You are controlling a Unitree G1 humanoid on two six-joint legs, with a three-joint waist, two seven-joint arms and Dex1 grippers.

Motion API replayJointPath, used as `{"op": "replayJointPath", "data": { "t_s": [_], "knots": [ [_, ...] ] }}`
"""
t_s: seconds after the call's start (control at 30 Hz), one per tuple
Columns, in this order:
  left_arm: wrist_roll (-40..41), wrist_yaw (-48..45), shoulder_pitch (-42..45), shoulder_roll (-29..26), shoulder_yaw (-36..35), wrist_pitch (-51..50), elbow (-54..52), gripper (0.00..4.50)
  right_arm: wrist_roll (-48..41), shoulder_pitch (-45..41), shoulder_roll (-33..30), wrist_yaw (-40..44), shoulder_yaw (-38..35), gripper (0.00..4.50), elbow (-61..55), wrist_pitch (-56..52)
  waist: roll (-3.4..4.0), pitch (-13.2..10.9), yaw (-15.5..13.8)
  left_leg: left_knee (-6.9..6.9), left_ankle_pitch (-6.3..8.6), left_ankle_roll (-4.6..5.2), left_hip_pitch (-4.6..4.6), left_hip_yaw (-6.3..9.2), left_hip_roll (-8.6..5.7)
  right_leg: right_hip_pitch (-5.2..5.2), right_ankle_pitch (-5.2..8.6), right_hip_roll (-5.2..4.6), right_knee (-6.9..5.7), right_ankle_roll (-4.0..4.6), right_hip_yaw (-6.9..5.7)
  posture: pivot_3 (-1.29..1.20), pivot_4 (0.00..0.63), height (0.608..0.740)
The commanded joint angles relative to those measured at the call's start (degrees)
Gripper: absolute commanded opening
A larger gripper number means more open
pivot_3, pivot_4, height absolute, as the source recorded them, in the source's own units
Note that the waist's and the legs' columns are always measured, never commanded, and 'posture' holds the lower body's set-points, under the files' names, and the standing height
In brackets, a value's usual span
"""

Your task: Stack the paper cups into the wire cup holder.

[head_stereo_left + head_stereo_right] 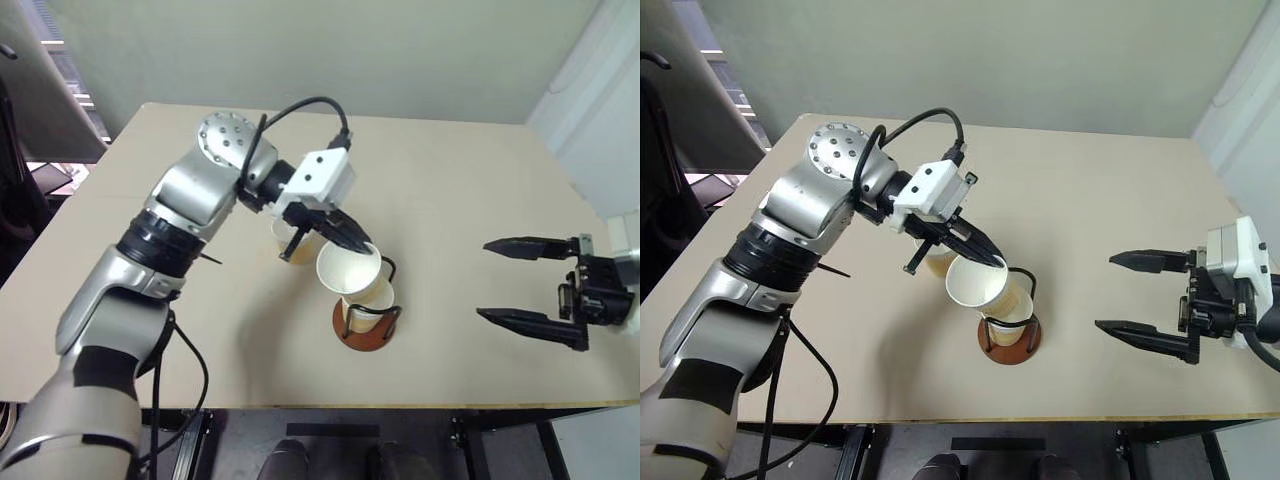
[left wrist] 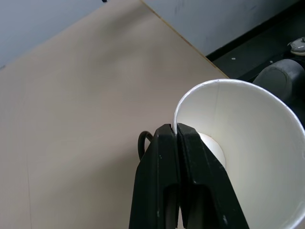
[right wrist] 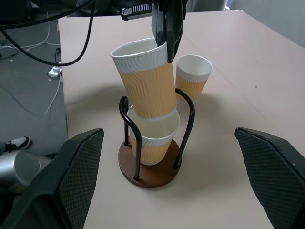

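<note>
From the head camera, the tan table spreads out in front, and the wire cup holder sits a little toward six o'clock from its middle, reddish base flat on the surface. One paper cup already stands inside the loops. The left gripper pinches the rim of a second cup, which tilts with its mouth toward the camera and its bottom dipping into the cup below. A third cup stands on the table just beside the holder, toward ten o'clock from it, partly behind the gripper. Over at three o'clock the right gripper hangs above the table with its two fingers spread wide, holding nothing, well apart from the holder.

The left wrist camera looks down its own black fingers, clamped together on the white rim of the held cup, with one wire loop peeking out beside them.

The right wrist camera faces the holder between its wide-spread pads. The held cup leans to one side, its lower end nested in the seated cup, between the black wires.
</note>
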State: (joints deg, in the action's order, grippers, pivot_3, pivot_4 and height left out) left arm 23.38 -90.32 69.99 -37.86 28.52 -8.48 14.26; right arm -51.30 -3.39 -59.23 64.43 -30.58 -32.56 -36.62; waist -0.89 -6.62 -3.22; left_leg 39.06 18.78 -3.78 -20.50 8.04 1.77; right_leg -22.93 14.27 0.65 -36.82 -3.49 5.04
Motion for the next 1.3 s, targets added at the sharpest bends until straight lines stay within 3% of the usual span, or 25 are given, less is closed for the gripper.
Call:
{"op": "replayJointPath", "data": {
  "t_s": [0.03, 0.4, 0.53, 0.67, 0.8, 1.3],
  "knots": [
    [-1.0, -2.2, 0.6, 1.4, -1.3, 0.9, -0.9, 0.62, -0.1, -0.2, -0.8, -0.5, -2.5, 4.5, -1.6, 1.0, 0.0, 0.0, -0.1, 0.0, 0.0, 0.0, 0.0, 0.0, 0.0, 0.0, 0.0, 0.0, 0.0, 0.0, 0.0, 0.0, 0.15, 0.74],
    [-3.0, -1.9, 0.3, 2.7, -3.2, 1.0, -0.2, 4.41, 0.2, -0.5, -0.9, -1.1, -1.6, 4.5, -1.7, 1.0, 0.0, 0.0, -0.1, 0.02, 0.0, 0.01, 0.0, -0.04, 0.0, 0.01, 0.0, -0.02, 0.0, -0.03, 0.0, 0.0, 0.15, 0.74],
    [-4.8, 1.1, 1.8, 1.8, -7.8, 0.8, 5.1, 4.48, 0.5, -1.1, -1.0, -0.9, -0.9, 4.5, -1.2, 1.1, 0.0, 0.0, -0.1, 0.02, 0.01, 0.01, 0.02, -0.06, 0.01, 0.0, 0.0, -0.01, -0.02, -0.03, 0.01, 0.0, 0.15, 0.74],
    [-13.9, 5.1, 0.6, -4.4, -8.8, 5.6, 16.7, 4.48, 0.2, -1.6, -1.2, -0.2, -0.8, 4.5, -0.9, 1.1, 0.03, 0.0, 0.4, -0.02, 0.01, 0.02, 0.1, -0.07, 0.05, -0.01, 0.0, 0.0, -0.02, -0.03, 0.06, 0.0, 0.15, 0.74],
    [-17.4, 5.1, -1.1, -6.9, -9.9, 8.1, 24.0, 4.48, -1.5, -3.0, -1.4, 0.2, -0.9, 4.5, -0.7, 0.7, 0.04, 0.0, 0.5, -0.05, 0.03, 0.05, 0.1, 0.22, 0.05, -0.06, 0.0, -0.01, -0.01, -0.04, 0.1, 0.0, 0.15, 0.74],
    [-23.0, 1.9, -4.3, -2.3, -9.7, 11.2, 29.3, 4.48, -0.5, -4.4, -1.7, -0.5, 0.8, 4.5, -0.8, 0.6, 0.02, 0.0, -0.6, 0.11, 0.02, 0.09, -0.29, 0.44, -0.02, -0.24, 0.0, -0.09, 0.0, -0.15, -0.04, 0.0, 0.15, 0.74]
  ]
}}
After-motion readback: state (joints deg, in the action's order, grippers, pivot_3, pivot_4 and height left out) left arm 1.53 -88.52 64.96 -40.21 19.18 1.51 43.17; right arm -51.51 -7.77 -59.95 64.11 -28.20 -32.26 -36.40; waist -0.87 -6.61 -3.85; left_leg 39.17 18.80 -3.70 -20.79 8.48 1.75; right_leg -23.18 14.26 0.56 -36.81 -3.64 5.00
